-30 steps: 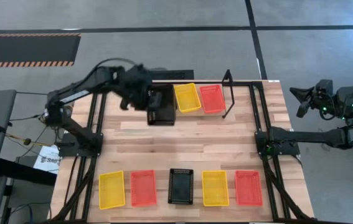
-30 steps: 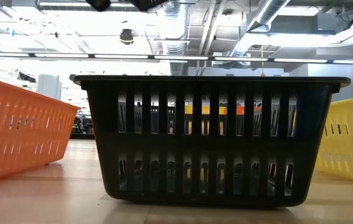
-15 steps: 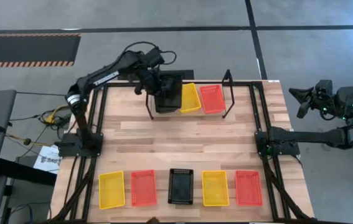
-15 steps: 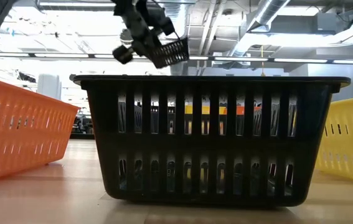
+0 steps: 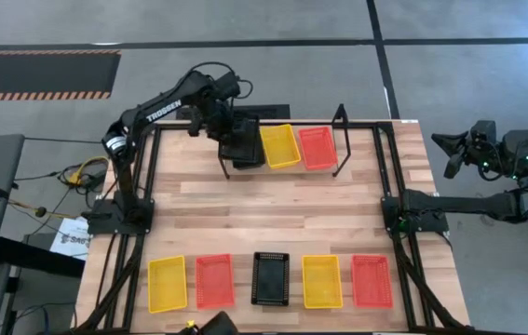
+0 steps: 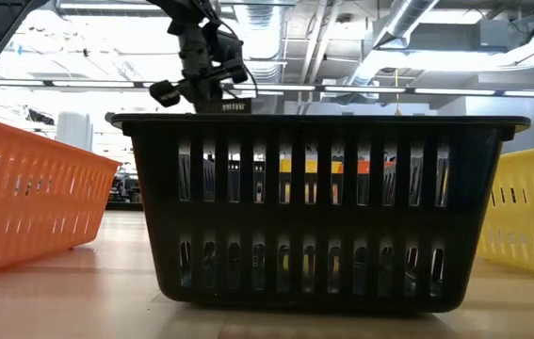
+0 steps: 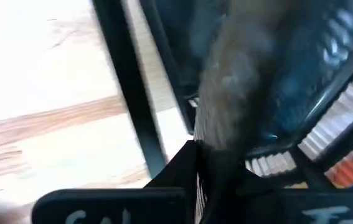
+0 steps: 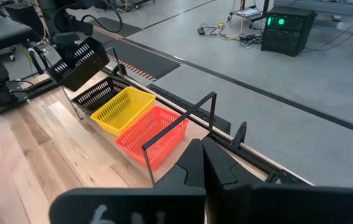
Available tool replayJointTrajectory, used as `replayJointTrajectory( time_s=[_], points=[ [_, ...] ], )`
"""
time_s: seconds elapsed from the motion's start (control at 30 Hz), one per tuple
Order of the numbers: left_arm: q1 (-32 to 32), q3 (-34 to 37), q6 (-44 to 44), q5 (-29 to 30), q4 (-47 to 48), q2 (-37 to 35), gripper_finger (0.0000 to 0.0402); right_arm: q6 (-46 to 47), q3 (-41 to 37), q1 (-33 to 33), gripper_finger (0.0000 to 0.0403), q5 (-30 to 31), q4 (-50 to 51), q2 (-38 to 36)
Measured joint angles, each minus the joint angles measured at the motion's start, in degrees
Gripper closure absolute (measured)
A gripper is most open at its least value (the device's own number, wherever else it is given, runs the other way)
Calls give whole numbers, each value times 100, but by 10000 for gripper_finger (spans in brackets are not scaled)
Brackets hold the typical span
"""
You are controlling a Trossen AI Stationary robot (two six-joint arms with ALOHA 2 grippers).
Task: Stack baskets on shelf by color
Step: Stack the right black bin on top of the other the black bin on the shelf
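Black basket [image 8: 80, 60] gripped tilted by left tool [image 5: 229, 130].

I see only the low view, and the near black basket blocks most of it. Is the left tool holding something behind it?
Observer: Yes. The left tool grips a tilted black basket above a second black basket lying on the shelf.
Operator: What lies beside that one on the shelf?
Observer: A yellow basket, then a red basket.
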State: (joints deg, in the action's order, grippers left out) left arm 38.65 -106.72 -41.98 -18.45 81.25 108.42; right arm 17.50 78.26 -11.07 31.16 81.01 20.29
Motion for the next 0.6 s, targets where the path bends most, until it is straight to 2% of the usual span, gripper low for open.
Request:
replayJointTrajectory(
  time_s=[0.17,0.47,0.6],
  points=[
    [-52,0,-141,-106,-457,36,401,1,0,0,399,2,-8,0],
    [-35,5,-418,-32,-679,42,402,0,0,-1,399,4,-6,0],
    [-55,377,-720,-175,-1370,42,401,-4,0,0,399,4,-6,0]
  ],
)
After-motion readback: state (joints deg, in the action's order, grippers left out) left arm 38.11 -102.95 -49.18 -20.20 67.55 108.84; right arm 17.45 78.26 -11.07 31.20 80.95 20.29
